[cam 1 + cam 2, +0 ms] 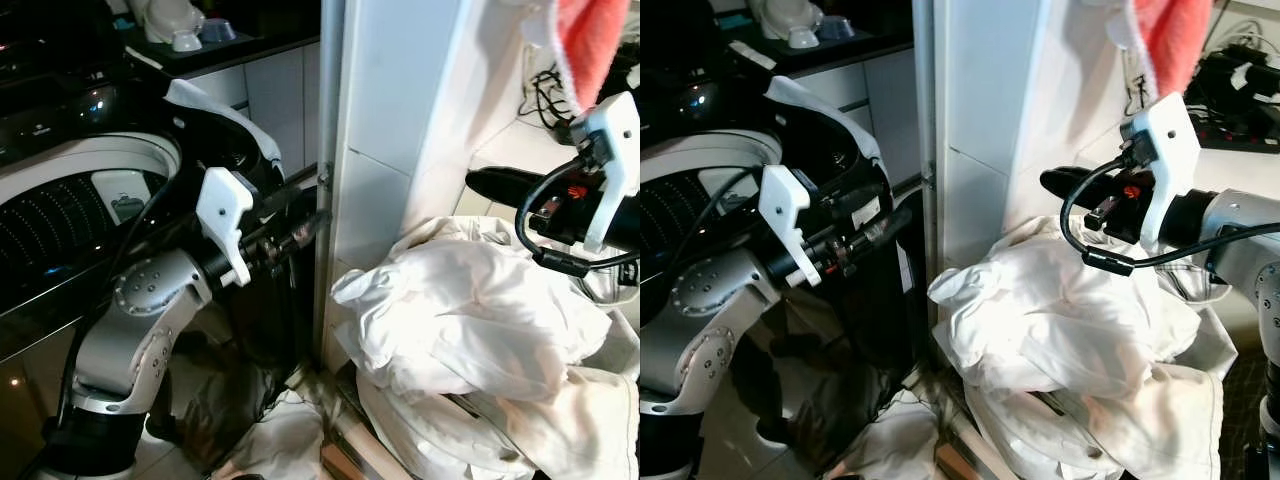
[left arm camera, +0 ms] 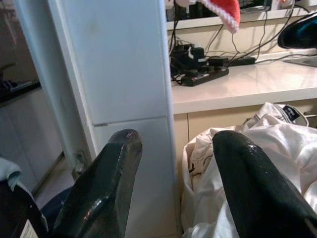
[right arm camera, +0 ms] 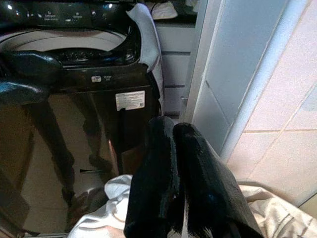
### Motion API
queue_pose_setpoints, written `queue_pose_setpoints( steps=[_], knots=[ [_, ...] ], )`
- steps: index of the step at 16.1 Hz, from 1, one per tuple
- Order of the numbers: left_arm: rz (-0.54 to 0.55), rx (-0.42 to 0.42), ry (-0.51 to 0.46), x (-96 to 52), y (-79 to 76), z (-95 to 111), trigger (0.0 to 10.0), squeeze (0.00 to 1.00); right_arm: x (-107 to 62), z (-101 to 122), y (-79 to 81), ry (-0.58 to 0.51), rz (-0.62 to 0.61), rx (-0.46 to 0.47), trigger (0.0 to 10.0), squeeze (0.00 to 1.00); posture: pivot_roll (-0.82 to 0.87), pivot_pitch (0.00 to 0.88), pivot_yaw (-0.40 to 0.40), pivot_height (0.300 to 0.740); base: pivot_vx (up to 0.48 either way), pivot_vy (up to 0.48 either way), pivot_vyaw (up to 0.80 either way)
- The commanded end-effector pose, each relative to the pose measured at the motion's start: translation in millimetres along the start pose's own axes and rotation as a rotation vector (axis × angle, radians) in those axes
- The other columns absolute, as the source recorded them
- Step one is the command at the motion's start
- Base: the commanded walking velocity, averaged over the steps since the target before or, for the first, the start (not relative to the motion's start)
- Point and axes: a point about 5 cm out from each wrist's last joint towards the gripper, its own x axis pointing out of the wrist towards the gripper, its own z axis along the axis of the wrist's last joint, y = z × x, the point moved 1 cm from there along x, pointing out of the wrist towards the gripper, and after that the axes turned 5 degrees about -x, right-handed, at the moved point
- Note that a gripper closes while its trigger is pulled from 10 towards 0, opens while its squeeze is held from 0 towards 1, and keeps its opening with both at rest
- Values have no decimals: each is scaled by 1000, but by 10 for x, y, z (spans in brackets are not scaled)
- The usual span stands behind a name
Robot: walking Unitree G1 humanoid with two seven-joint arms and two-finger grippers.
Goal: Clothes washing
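The left end effector (image 2: 173, 188) has its fingers spread wide and empty, held beside the black washing machine (image 3: 74, 89) and facing the white pillar (image 1: 390, 120). The right end effector (image 3: 178, 183) is pressed closed, gripping nothing, hovering just above the heap of white clothes (image 1: 470, 310) beside the pillar.

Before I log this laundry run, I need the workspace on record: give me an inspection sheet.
Surface: floor, white cloth at the washer's foot.
Job's things: white laundry pile heaped right of the tiled pillar; black top-load washer left, lid up, white cloth on its rim.
Clutter: red cloth hanging above.
End effectors: left end effector open, empty; right end effector shut above the pile.
Cables: power strip and cords on the counter.
Surroundings: white cabinets.
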Motion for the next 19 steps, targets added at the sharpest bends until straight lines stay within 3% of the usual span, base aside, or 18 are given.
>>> queue_pose_setpoints(
  steps=[1, 2, 3, 4, 6, 8, 11, 14, 19],
  knots=[
    [-11, -10, 4, 3, -18, -18, 10000, 0, -1, -46, -14, 41, -13, -31, 0, 0, 42, 0, 1, 740, 0, 0, 0],
    [-31, -15, 19, -4, -60, -54, 10000, 0, -4, -115, -16, 91, -21, -95, 0, 0, 37, 0, 4, 740, 0, 0, 0],
    [-53, 3, 43, -17, -105, -107, 10000, 0, -6, -179, -1, 127, -6, -81, 10000, 102, 37, 0, 5, 740, 0, 0, 0],
    [-64, 12, 56, -20, -132, -138, 10000, 0, 0, -186, 19, 124, 23, -49, 10000, 1000, 37, 0, 5, 740, 0, 0, 0],
    [-80, 14, 60, -15, -147, -164, 10000, 0, -1, -165, 34, 90, 87, -49, 10000, 1000, 30, 0, 9, 740, 0, 0, 0],
    [-94, 25, 86, -12, -152, -225, 10000, 0, -36, -202, 31, 79, 145, -105, 10000, 1000, 9, 0, 25, 740, 0, 0, 0],
    [-115, 57, 114, 20, -177, -299, 10000, 0, -14, -233, -36, 44, 106, -191, 10000, 1000, -8, 0, 36, 740, 0, 0, 0],
    [-125, 61, 121, 41, -208, -347, 10000, 0, -4, -426, -67, 102, 120, -228, 10000, 1000, -19, 0, 43, 740, 0, 0, 0],
    [-126, 73, 119, 25, -208, -383, 10000, 0, 12, -682, 13, 131, 278, -260, 10000, 1000, -11, 0, 34, 740, 0, 0, 0]
  ],
)
